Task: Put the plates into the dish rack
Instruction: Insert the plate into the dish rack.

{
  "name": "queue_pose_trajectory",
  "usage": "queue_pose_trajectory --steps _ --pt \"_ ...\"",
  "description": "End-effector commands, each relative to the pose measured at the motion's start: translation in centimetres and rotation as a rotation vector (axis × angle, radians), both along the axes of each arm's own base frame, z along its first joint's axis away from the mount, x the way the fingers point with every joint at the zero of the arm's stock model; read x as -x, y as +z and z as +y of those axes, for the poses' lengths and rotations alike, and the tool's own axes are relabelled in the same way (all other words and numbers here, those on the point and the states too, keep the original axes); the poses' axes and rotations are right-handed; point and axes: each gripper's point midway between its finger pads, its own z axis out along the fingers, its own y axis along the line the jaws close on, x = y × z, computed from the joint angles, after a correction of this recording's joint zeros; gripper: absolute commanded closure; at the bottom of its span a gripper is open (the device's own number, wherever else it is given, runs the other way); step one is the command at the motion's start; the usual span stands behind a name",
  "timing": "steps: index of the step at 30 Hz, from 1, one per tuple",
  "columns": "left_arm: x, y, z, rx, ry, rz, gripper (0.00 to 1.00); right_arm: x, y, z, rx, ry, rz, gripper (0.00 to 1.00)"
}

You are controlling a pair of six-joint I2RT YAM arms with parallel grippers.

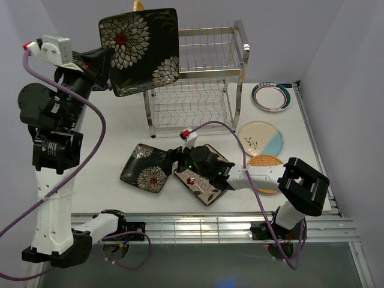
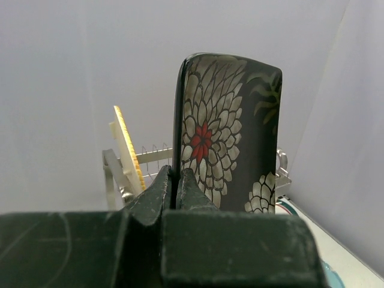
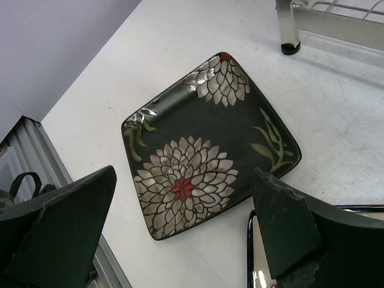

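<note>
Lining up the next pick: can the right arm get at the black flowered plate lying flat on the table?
Probably yes. The right arm hangs over that black flowered plate with its jaws open, and nothing lies on it. The cream square plate crowds one edge.

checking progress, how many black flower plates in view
2: the raised plate, gripped by the left gripper near the rack, and the flat plate on the table by the open right gripper.
</note>
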Motion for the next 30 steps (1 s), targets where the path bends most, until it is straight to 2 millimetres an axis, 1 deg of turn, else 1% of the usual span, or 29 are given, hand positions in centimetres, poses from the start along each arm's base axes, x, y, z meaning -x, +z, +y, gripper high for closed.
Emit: queue_pose_trajectory --steps 1,3,4,5,8,9,11,12,14,15,16,17,18,19,20,22,23,24,25,26,27,28,29,30 --pt "0.4 3.4 1.4 0.048 0.150 -0.172 1.00 -0.7 1.6 0.1 -0.028 -0.022 -0.037 0.02" --pt "-0.2 2.9 0.5 0.050 0.164 -0.161 1.00 -0.7 1.7 0.2 -0.025 -0.023 -0.041 0.02" --pt "-0.5 2.8 0.7 0.047 0.192 -0.158 1.00 -0.9 1.9 0.3 -0.031 -0.025 -0.044 0.02" --pt "-0.7 2.8 0.5 0.036 0.195 -0.159 1.00 -0.9 1.6 0.5 -0.021 -0.023 -0.039 0.02" --pt "-1.8 2.2 0.5 0.008 0.223 -0.139 1.00 -0.8 1.6 0.9 -0.022 -0.010 -0.035 0.02" --pt "-1.8 2.4 0.5 0.008 0.224 -0.142 1.00 -0.8 1.7 1.0 -0.023 -0.008 -0.035 0.02" --pt "-2.4 2.1 0.3 0.001 0.221 -0.129 1.00 -0.9 1.7 1.1 -0.024 -0.007 -0.035 0.02" --pt "-2.3 2.5 0.3 0.004 0.219 -0.136 1.00 -0.9 1.8 1.1 -0.024 -0.009 -0.034 0.02" --pt "-2.8 2.5 0.1 0.002 0.218 -0.127 1.00 -0.9 1.6 1.2 -0.020 -0.009 -0.032 0.02" --pt "-2.6 3.1 0.2 0.010 0.220 -0.137 1.00 -1.0 1.6 1.2 -0.017 -0.012 -0.031 0.02" --pt "-2.8 3.3 0.1 0.011 0.220 -0.137 1.00 -1.0 1.5 1.2 -0.017 -0.012 -0.029 0.02" --pt "-3.6 3.0 -0.2 0.006 0.221 -0.121 1.00 -1.0 1.5 1.2 -0.017 -0.012 -0.029 0.02" --pt "-3.8 3.1 -0.2 0.006 0.228 -0.119 1.00 -1.0 1.5 1.2 -0.017 -0.014 -0.026 0.02" --pt "-3.7 3.7 -0.1 0.013 0.232 -0.129 1.00 -0.9 1.3 1.1 -0.012 -0.012 -0.025 0.02" --pt "-4.3 3.5 -0.4 0.010 0.233 -0.122 1.00 -1.0 1.4 1.1 -0.013 -0.015 -0.026 0.02" --pt "-4.5 3.9 -0.3 0.012 0.252 -0.124 1.00 -1.1 1.2 1.0 -0.008 -0.023 -0.026 0.02" --pt "-4.6 3.9 -0.6 0.011 0.251 -0.124 1.00 -1.1 1.1 1.0 -0.006 -0.026 -0.026 0.02" --pt "-5.2 3.6 -0.9 0.004 0.255 -0.115 1.00 -1.1 1.1 1.0 -0.006 -0.026 -0.026 0.02" --pt "-5.4 3.7 -0.8 -0.001 0.278 -0.114 1.00 -1.2 1.1 0.9 -0.004 -0.028 -0.027 0.02" --pt "-5.3 4.1 -1.2 0.003 0.275 -0.122 1.00 -1.2 1.0 1.0 -0.003 -0.027 -0.026 0.02" --pt "-5.9 3.9 -1.5 -0.006 0.285 -0.114 1.00 -1.2 1.0 1.0 -0.003 -0.027 -0.026 0.02" --pt "-6.1 3.9 -1.4 -0.013 0.314 -0.114 1.00 -1.2 1.0 1.0 -0.001 -0.027 -0.025 0.02" --pt "-5.9 4.5 -1.9 -0.009 0.313 -0.128 1.00 -1.2 1.0 1.0 -0.003 -0.027 -0.026 0.02" --pt "-5.9 4.6 -2.1 -0.011 0.323 -0.134 1.00 -1.2 1.0 1.0 -0.002 -0.026 -0.023 0.02"
